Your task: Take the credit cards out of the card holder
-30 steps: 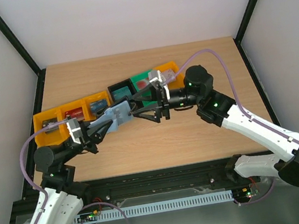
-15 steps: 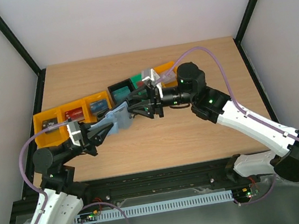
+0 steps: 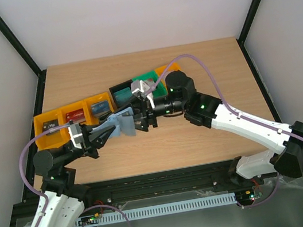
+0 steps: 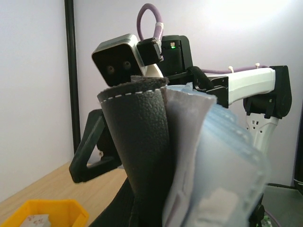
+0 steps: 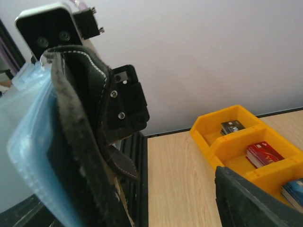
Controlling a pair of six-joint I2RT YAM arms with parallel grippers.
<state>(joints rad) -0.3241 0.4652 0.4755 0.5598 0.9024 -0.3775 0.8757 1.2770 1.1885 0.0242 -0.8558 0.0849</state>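
Top external view: both arms meet above the table, near the orange bin.
Left arm: angled up from its base and stretched along the near side of the orange bin, wrist high.
Left gripper: pressed together on one end of the card holder, holding it aloft just off the orange bin's right end.
Right arm: bent at the elbow, forearm extended toward the orange bin, wrist roughly level.
Right gripper: spread, its tips at the end of the card holder farther from the orange bin. In the right wrist view one finger stands clear of it.
Holder's look: open, black skin outside, pale blue pockets fanned out.
Red credit card: lying inside the orange bin. Whether the pockets hold any cards cannot be told.
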